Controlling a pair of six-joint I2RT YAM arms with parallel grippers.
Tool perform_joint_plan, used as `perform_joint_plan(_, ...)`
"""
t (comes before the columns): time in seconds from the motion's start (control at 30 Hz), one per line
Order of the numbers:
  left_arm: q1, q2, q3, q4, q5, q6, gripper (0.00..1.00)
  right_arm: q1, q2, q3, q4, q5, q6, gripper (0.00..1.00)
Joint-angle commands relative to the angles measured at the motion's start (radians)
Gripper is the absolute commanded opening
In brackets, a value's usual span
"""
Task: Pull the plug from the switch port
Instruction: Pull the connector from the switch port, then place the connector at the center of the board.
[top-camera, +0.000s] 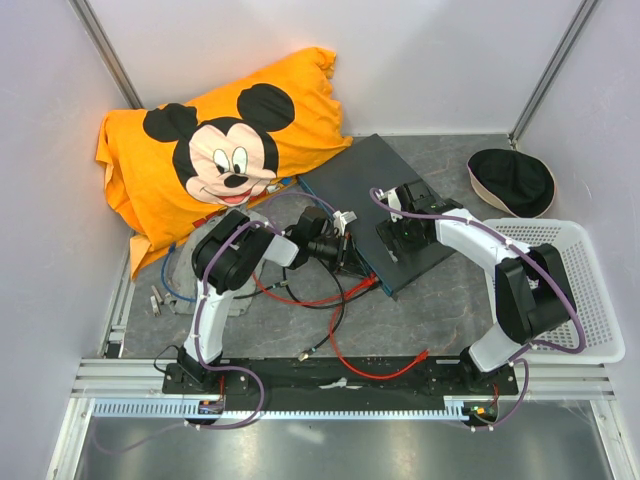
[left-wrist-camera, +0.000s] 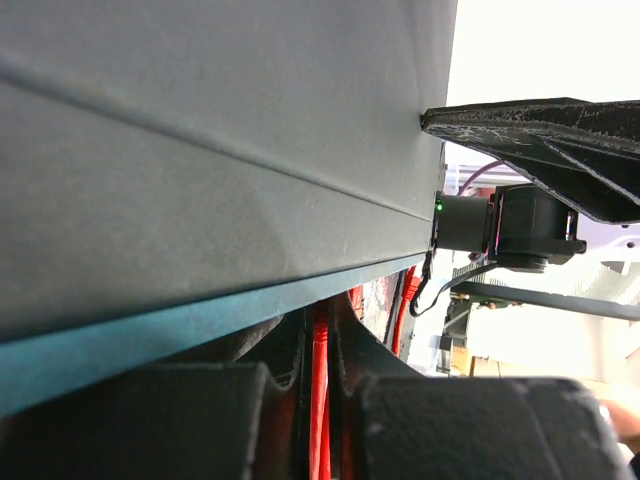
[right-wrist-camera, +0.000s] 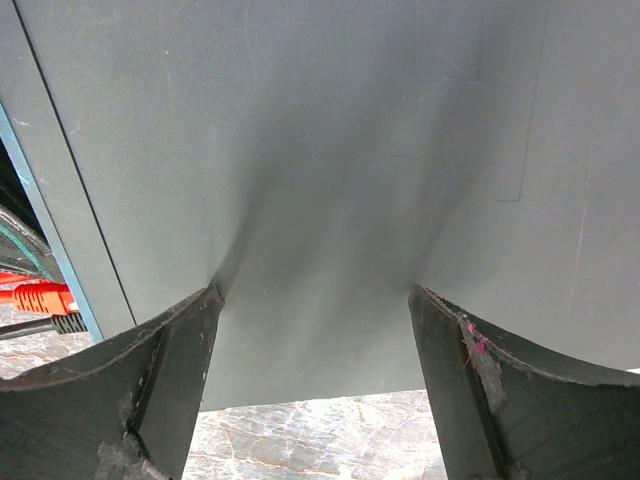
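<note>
The switch (top-camera: 365, 175) lies flat on the table (top-camera: 450, 295); the right gripper (right-wrist-camera: 315, 292), wide open, presses its top so it cannot slide, while the left gripper (left-wrist-camera: 320, 400) pinches the red plug (left-wrist-camera: 320, 335) at its teal side.

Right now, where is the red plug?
In the left wrist view the red plug sits inside the left gripper, at the teal face of the switch; from above, that is the switch's near-left edge.

Switch (top-camera: 355, 175) between pillow (top-camera: 220, 150) and basket (top-camera: 600, 300)
</note>
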Motion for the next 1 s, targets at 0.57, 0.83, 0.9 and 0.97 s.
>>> perform_joint_plan(0.57, -0.002, 0.025, -0.012, -0.055, 0.121, 0.03, 0.02, 0.005, 0.045, -0.043, -0.001, 0.047, -0.019, 0.86)
perform_joint_plan(0.83, 0.076, 0.008, -0.006, -0.118, 0.285, 0.091, 0.01, 0.003, 0.062, -0.031, 0.002, 0.045, -0.022, 0.86)
perform_joint_plan(0.9, 0.109, -0.006, -0.003, -0.156, 0.293, 0.129, 0.02, 0.003, 0.062, -0.032, 0.004, 0.045, -0.022, 0.86)
perform_joint_plan(0.97, 0.138, -0.02, 0.0, -0.243, 0.294, 0.178, 0.02, 0.003, 0.062, -0.037, 0.005, 0.044, -0.02, 0.86)
